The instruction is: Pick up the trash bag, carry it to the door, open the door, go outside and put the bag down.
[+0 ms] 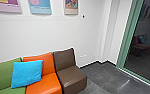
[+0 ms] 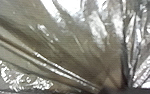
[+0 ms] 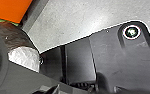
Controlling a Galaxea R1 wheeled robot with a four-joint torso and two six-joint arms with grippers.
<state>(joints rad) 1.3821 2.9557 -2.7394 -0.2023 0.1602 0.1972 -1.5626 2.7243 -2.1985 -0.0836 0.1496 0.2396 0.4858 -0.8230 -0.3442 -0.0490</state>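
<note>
The trash bag (image 2: 73,50), dark, shiny and translucent, shows very close in the left wrist view. Its folds draw together at my left gripper (image 2: 112,90), which is shut on the gathered plastic. In the right wrist view, part of what looks like the same bag (image 3: 14,36) shows beyond the robot's own dark parts, with a pale, crinkled patch on it. A green-framed glass panel (image 1: 127,37) stands at the right of the head view; whether it is the door, I cannot tell.
A seat row runs along the white wall (image 1: 48,32): a green seat (image 1: 3,71), an orange seat (image 1: 47,82) and a brown seat (image 1: 72,75). A blue cushion (image 1: 27,72) rests on it. Grey floor (image 1: 108,77) lies between the brown seat and the glass.
</note>
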